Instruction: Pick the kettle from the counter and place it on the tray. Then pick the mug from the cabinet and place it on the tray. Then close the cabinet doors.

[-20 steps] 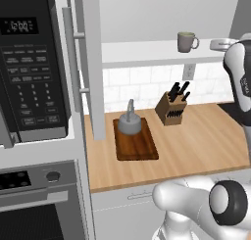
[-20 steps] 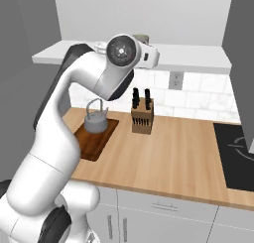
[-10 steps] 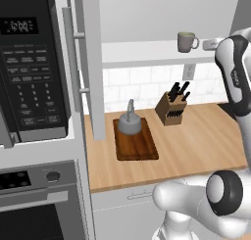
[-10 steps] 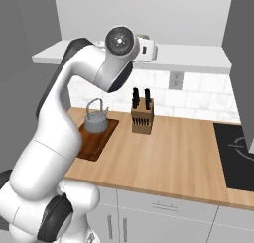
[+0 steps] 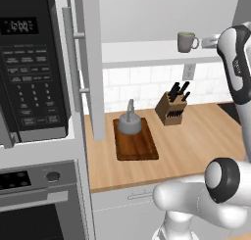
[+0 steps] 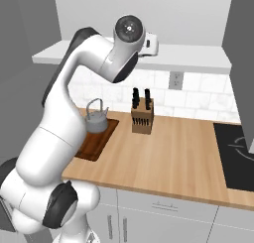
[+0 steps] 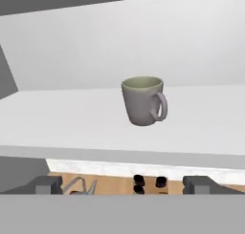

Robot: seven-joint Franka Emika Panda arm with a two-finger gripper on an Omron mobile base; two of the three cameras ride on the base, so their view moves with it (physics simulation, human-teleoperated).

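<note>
mug: upright on the shelf, mid-frame, handle turned to the right, pale inside showing
shelf: pale flat board, front edge running across below the mug
gripper: two dark tips at the bottom, spread wide, nothing between them, well apart from the mug
counter: thin tan strip under the shelf edge
kettle: only its thin arched handle and spout show, low left
knife handles: dark knobs, low centre
</note>
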